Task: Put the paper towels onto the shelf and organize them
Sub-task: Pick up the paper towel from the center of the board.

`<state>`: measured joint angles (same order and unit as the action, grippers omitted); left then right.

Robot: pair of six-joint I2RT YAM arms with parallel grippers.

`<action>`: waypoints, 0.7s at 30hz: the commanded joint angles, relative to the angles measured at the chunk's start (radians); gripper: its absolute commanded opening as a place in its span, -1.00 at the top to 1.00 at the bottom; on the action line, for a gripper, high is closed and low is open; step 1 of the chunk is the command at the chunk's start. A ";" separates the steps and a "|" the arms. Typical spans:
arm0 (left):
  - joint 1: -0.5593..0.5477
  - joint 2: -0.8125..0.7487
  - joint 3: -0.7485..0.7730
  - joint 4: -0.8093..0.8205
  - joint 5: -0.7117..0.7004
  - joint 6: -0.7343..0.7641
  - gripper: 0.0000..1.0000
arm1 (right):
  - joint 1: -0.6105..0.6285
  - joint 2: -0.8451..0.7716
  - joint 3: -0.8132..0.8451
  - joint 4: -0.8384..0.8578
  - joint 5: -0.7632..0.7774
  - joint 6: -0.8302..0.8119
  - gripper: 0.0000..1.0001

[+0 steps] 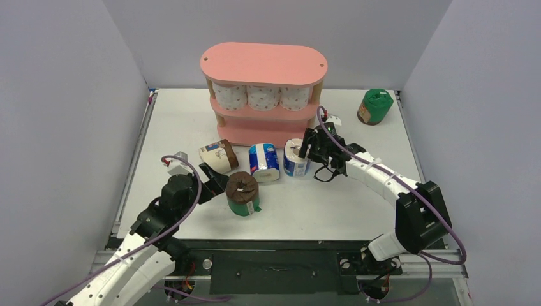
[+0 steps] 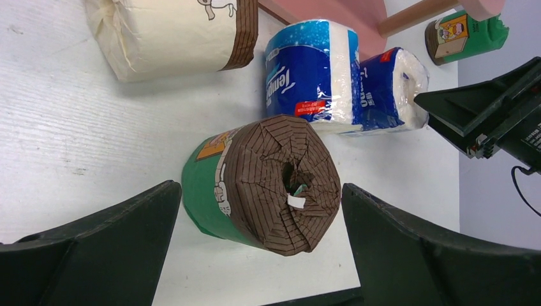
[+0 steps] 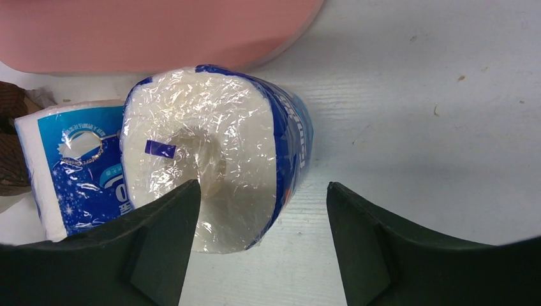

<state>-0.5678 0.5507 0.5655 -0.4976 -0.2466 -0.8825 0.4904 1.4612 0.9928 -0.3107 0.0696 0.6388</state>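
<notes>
Table [image 1: 357, 191] white, fills the middle of the top view. Shelf [image 1: 263, 64] pink, upper centre, at the far edge of the table. Three dotted white rolls [image 1: 261, 97] stand in a row on its middle tier, touching each other; the bottom tier is empty

Left gripper [image 1: 215, 180] lower left of centre, jaws spread wide. In its wrist view the fingers [image 2: 108, 248] sit either side of the green roll with brown end [image 1: 243, 193], with a gap showing on both sides. That roll is upright on the table

Right gripper [image 1: 308, 145] right of centre, jaws spread over the standing blue roll [image 1: 296, 157]. In the wrist view one finger overlaps the roll's wrapped top and the other is clear of it; contact cannot be told. This roll is upright, just in front of the shelf's right end

Lying blue roll [image 1: 264, 162] is on its side, just left of the standing one. Beige roll [image 1: 218, 155] lies further left. Green roll [image 1: 374, 106] is alone at the upper right, well apart
</notes>
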 commanded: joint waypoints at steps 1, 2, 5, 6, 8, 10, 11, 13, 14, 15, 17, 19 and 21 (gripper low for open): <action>0.000 -0.027 -0.037 0.099 0.026 -0.019 -0.93 | -0.012 0.029 0.061 0.040 -0.010 -0.007 -0.33; 0.000 -0.029 -0.040 0.102 0.026 -0.023 -0.93 | -0.012 0.033 0.063 0.040 -0.011 -0.007 -0.30; 0.001 -0.027 -0.049 0.105 0.025 -0.025 -0.93 | -0.012 0.048 0.065 0.039 -0.013 -0.005 -0.25; 0.001 -0.027 -0.050 0.104 0.024 -0.027 -0.93 | -0.013 0.051 0.065 0.039 -0.013 -0.005 -0.22; 0.002 -0.017 -0.054 0.107 0.022 -0.030 -0.93 | -0.013 0.058 0.066 0.039 -0.012 -0.005 -0.18; 0.002 -0.006 -0.058 0.112 0.030 -0.034 -0.93 | -0.015 0.069 0.068 0.038 -0.012 -0.005 -0.15; 0.002 0.001 -0.062 0.113 0.032 -0.036 -0.93 | -0.017 0.077 0.069 0.039 -0.013 -0.003 -0.14; 0.002 0.010 -0.067 0.114 0.038 -0.042 -0.93 | -0.018 0.089 0.071 0.037 -0.015 0.000 -0.13; 0.002 0.012 -0.069 0.114 0.042 -0.047 -0.93 | -0.018 0.095 0.072 0.037 -0.014 0.001 -0.12; 0.003 0.014 -0.074 0.116 0.044 -0.050 -0.93 | -0.018 0.096 0.073 0.037 -0.014 0.001 -0.12; 0.003 0.014 -0.081 0.118 0.051 -0.058 -0.93 | -0.018 0.103 0.073 0.037 -0.010 0.002 -0.11; 0.003 0.013 -0.091 0.123 0.057 -0.064 -0.93 | -0.020 0.108 0.073 0.036 -0.010 0.004 -0.08; 0.004 0.011 -0.100 0.128 0.064 -0.071 -0.93 | -0.020 0.112 0.071 0.038 -0.012 0.005 -0.02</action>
<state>-0.5678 0.5667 0.4755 -0.4320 -0.2047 -0.9333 0.4782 1.5566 1.0313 -0.2893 0.0502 0.6407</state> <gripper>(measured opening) 0.966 0.537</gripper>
